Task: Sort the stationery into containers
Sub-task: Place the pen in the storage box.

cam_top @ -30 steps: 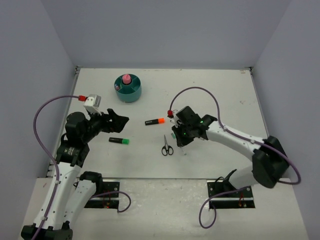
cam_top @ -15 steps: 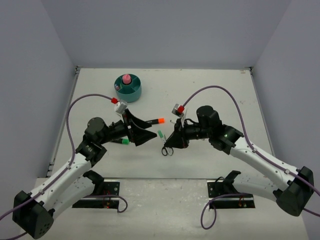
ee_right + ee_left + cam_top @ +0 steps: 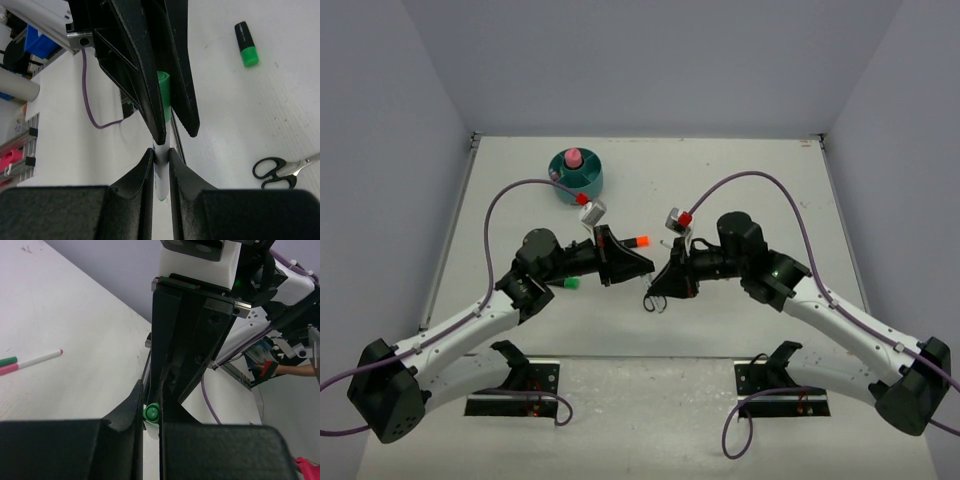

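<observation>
Scissors [image 3: 282,167], one pair, flat on the table [image 3: 740,180], nearest the arm bases. They have black loop handles and steel blades, and sit mostly under the right arm in the top view. Just above them is one pen [image 3: 164,100] held off the table between both arms, with a white barrel and a green cap. Its long axis runs at a slant, mostly front-back, from gripper to gripper, cap end toward the left arm. The right gripper [image 3: 161,155] is clamped narrow on the white barrel. The left gripper [image 3: 151,402] is closed tight on the green cap, fingers pressed on both sides. The two grippers are nose to nose, nearly touching. Green highlighter [image 3: 246,44], one, black body with a green cap. It lies flat and roughly left-right with the cap to the right, partly under the left arm in the top view. Orange highlighter [image 3: 638,241], one, just past the left gripper. The orange cap end shows, pointing right, and part of the body is hidden by the gripper. That makes two highlighters. The left wrist view also shows two thin pens flat on the table side by side, a white pen [image 3: 37,358] with a red tip and a pink cap, and a pen of which only a green part shows, both cut off by the frame edge. Farthest is one round teal organiser [image 3: 582,187], back left of the table and well apart from the arms. One pink tube [image 3: 573,158] stands upright in its centre well.
</observation>
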### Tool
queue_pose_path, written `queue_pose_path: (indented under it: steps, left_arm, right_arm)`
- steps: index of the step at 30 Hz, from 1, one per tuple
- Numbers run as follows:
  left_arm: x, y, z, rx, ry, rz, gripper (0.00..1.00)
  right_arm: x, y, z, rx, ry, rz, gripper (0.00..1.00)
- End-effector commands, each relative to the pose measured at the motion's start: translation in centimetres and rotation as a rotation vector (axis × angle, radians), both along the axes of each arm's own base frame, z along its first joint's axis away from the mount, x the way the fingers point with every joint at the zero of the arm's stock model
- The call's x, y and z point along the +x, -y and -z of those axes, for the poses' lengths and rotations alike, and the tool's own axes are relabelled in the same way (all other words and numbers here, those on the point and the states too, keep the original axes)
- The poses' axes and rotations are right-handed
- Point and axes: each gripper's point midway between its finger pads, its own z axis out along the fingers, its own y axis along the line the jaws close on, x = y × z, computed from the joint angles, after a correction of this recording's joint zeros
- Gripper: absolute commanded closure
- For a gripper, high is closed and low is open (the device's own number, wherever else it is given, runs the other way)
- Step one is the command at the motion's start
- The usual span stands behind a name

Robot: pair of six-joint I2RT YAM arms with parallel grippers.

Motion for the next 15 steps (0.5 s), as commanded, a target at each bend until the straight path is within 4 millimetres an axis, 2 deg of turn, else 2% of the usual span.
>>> queue_pose_path:
  steps: [1, 3, 6, 7, 8, 9, 11, 13, 15]
  left_arm:
    - [0.9, 0.1, -2.9, -0.034, 0.082, -0.039, 1.0]
    - [1.2, 0.0, -2.4, -0.008, 0.068, -0.059, 1.0]
    - [2.7, -0.4, -2.9, 0.034, 0.078, -0.143, 1.0]
    - [3.6, -0.7, -2.7, 0.063, 0.065, -0.196, 1.0]
    - [4.0, -0.9, -2.6, 0.079, 0.059, -0.223, 1.0]
    - [4.7, -1.2, -2.7, 0.096, 0.064, -0.26, 1.0]
    - [7.4, -2.5, -3.3, 0.176, 0.086, -0.413, 1.0]
    - [10.2, -4.4, -3.6, 0.26, 0.073, -0.589, 1.0]
    - [12.1, -5.5, -4.7, 0.301, 0.099, -0.691, 1.0]
  right_arm:
    - [0.1, 0.3, -1.9, 0.037, 0.065, 0.027, 1.0]
    - [0.6, 0.6, -2.2, 0.038, 0.082, 0.066, 1.0]
    - [1.7, 1.4, -2.5, 0.025, 0.096, 0.168, 0.47]
    - [2.8, 2.0, -2.2, 0.008, 0.105, 0.252, 0.3]
    - [3.3, 2.4, -2.3, 0.008, 0.109, 0.296, 0.14]
    - [3.7, 2.8, -2.4, 0.004, 0.107, 0.342, 0.06]
    - [5.8, 4.7, -1.7, -0.039, 0.106, 0.523, 0.01]
    - [7.0, 6.4, -1.4, -0.072, 0.117, 0.643, 0.01]
    - [7.7, 7.8, -1.1, -0.099, 0.128, 0.729, 0.01]
